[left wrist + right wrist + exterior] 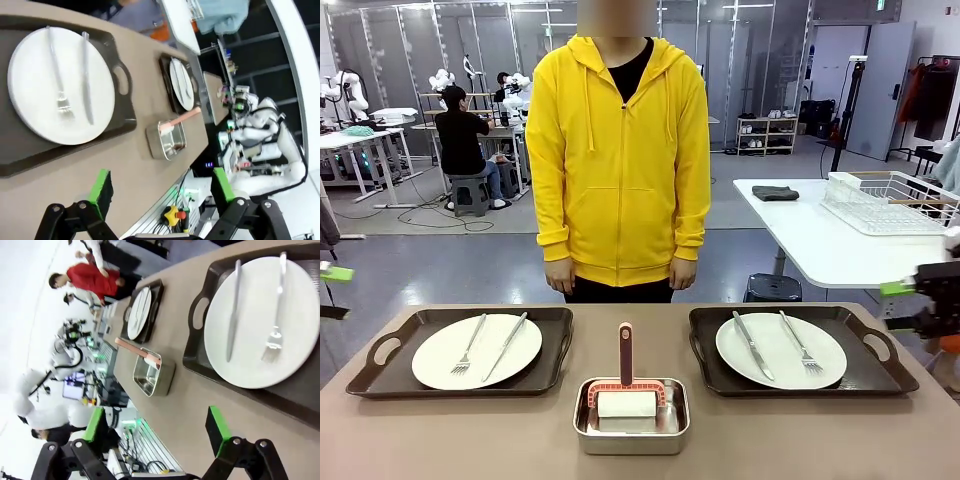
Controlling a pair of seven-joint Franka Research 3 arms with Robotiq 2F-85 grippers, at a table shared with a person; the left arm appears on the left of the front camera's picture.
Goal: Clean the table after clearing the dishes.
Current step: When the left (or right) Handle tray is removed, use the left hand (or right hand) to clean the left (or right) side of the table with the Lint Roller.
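On the taupe-brown table (pixel 470 430) lie two dark handled trays. The left tray (pixel 380 352) holds a white plate (pixel 432 352) with a fork and a knife. The right tray (pixel 880 350) holds another white plate (pixel 787 362) with the same cutlery. My left gripper (pixel 332 292) hangs open off the table's left end. Its wrist view shows the gripper (pixel 162 192) above the table edge, with the near plate (pixel 35 95) beyond. My right gripper (pixel 906 305) is open off the right end. In its wrist view, the gripper (pixel 156 429) faces its near plate (pixel 252 305).
A small steel pan (pixel 630 432) with a pink-handled brush (pixel 625 350) stands at the front middle between the trays. A person in a yellow hoodie (pixel 618 160) stands at the far edge, hands down. A white table with a wire rack (pixel 885 205) is behind at right.
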